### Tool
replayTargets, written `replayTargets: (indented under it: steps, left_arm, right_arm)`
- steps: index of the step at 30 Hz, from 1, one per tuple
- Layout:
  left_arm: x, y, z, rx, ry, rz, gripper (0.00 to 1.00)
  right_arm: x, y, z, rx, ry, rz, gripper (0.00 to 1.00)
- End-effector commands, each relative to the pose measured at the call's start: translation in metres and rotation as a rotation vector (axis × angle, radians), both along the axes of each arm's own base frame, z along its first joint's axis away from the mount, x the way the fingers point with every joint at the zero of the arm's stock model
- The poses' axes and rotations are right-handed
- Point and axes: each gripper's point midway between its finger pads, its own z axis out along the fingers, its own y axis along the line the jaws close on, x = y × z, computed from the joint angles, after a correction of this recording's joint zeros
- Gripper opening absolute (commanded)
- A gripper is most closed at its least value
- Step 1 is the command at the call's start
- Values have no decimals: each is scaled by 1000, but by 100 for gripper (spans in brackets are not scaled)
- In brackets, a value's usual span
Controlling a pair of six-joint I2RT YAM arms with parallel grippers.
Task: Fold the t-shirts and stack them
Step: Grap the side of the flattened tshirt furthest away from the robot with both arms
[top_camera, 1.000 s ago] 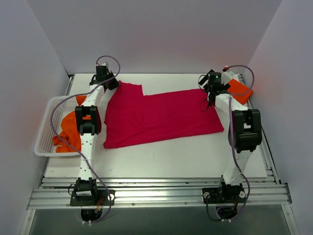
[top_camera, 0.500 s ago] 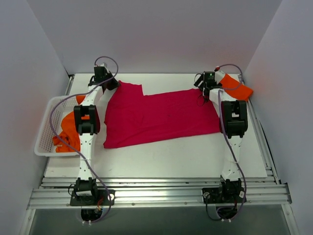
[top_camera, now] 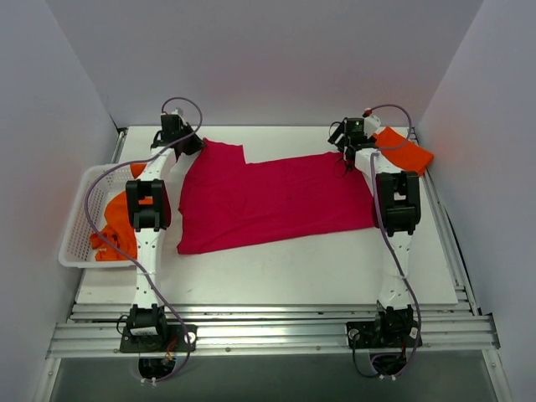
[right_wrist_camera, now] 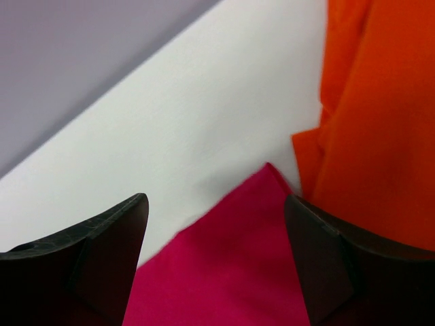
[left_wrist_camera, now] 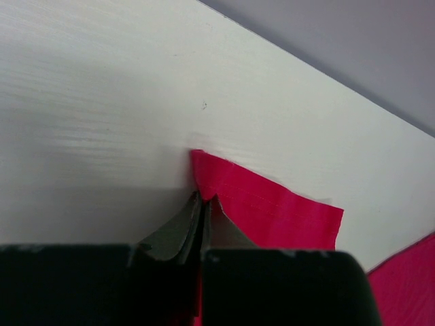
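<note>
A crimson t-shirt [top_camera: 276, 201] lies spread flat across the table. My left gripper [top_camera: 195, 145] sits at its far left corner. In the left wrist view this gripper [left_wrist_camera: 204, 200] is shut on the shirt's hemmed edge [left_wrist_camera: 272, 210]. My right gripper [top_camera: 344, 157] hovers at the shirt's far right corner. The right wrist view shows this gripper [right_wrist_camera: 214, 200] open, the crimson corner [right_wrist_camera: 238, 265] lying between its fingers without being pinched. A folded orange t-shirt [top_camera: 406, 151] lies just right of that corner, also visible as an orange t-shirt [right_wrist_camera: 374, 122] beside the right finger.
A white mesh basket [top_camera: 79, 226] hangs off the table's left edge with orange t-shirts [top_camera: 117, 219] crumpled inside. Grey walls close in behind and on both sides. The table's far edge [left_wrist_camera: 306, 61] runs close behind the left gripper.
The right arm swung left and farther back, bringing its open gripper over the crimson shirt's far right corner. The left arm and the shirt stayed put.
</note>
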Motion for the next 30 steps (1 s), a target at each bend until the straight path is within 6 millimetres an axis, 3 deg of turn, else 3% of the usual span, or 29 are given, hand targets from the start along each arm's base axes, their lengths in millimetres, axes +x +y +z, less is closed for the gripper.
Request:
replayTargets:
  steps: [1,5,12,16,19,21,22,24,30]
  left_arm:
    - [-12,10,-7,21,60,19,2]
    - [-12,9,-8,10,62,19,2]
    - [-12,7,-8,4,61,14,2]
    - [-12,6,-8,1,59,7,2]
    - [-12,5,-7,-1,57,2,2]
    - [-12,6,-8,-1,57,4,2]
    - [-12,6,-8,-1,57,4,2]
    - [-12,5,-9,-2,59,5,2]
    - [-12,5,-8,-3,57,4,2]
  right_arm:
    - [19,24,34,1,-70,48,76]
    - [22,41,42,-19,-97,73,76]
    - [25,39,12,-32,-45,62,76]
    - [23,28,-6,-48,-11,40,76]
    - [17,3,-14,-65,20,-12,76]
    - [13,-11,-8,-76,19,-52,76]
    - [4,-21,-17,-82,44,-72,76]
    - [0,-30,-10,-84,37,-100,76]
    - [-5,-35,0,-84,30,-106,76]
